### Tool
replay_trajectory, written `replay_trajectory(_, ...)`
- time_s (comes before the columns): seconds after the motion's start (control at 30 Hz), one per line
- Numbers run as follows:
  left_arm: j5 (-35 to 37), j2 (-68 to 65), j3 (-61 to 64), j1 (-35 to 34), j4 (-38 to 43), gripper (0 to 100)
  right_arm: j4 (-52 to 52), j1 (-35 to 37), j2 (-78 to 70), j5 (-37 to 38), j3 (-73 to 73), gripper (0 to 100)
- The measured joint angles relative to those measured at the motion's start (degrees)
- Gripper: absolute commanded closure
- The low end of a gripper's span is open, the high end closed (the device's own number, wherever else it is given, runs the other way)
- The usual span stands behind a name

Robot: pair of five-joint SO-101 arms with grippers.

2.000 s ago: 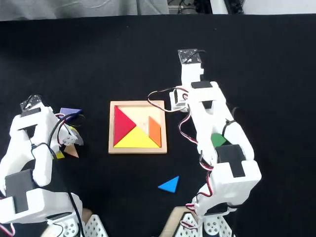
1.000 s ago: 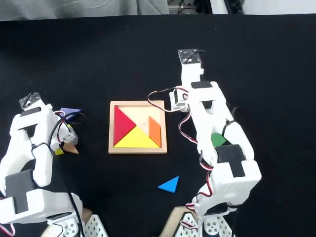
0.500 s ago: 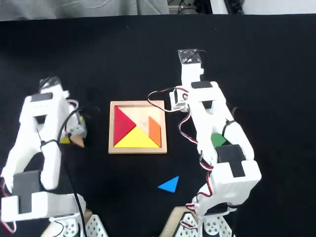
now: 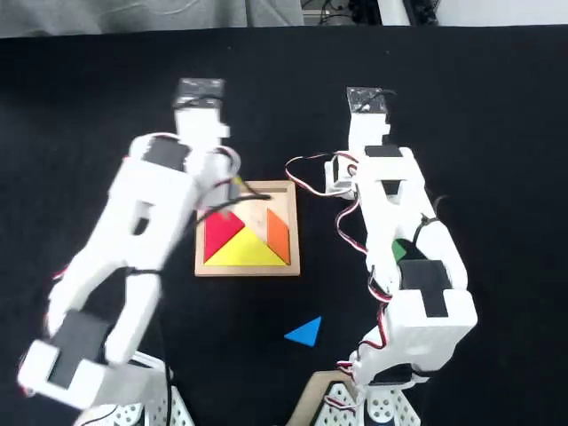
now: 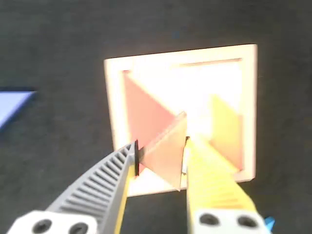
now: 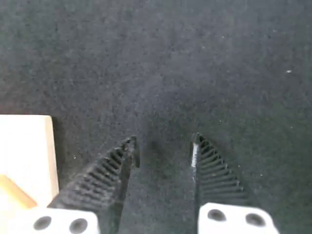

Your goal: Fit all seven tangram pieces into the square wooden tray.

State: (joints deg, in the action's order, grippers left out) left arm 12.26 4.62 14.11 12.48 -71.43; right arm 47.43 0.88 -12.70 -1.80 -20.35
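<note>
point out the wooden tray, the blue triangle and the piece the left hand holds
wooden tray (image 4: 248, 270): high view, bare rim
blue triangle (image 4: 305, 333): high view, centre
held piece (image 5: 163, 156): left wrist view, flat face

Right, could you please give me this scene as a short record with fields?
tray: holds red triangle, yellow triangle, orange piece
left gripper: shut on tan triangle, above the tray
right gripper: open, over the table beside the tray
loose: blue triangle on the table; green piece partly hidden by the right arm
</note>
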Motion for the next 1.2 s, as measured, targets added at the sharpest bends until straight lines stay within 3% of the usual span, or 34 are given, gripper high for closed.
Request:
replay_trajectory(0.2, 4.13, -15.12, -3.69, 3.52, 8.62, 87, 0.00, -0.18, 0.00, -0.18, 0.00, 81.9)
replay_trajectory(0.4, 4.66, -25.41, -10.46, 4.13, 6.33, 87, -0.09, -0.18, 0.00, -0.18, 0.00, 81.9)
replay_trajectory(0.87, 14.59, -26.90, -11.96, 8.70, 3.25, 86, -1.14, -0.18, 0.00, -0.18, 0.00, 81.9)
replay_trajectory(1.2, 15.12, -26.90, -11.96, 9.58, 0.00, 73, -1.14, -0.18, 0.00, -0.18, 0.00, 81.9)
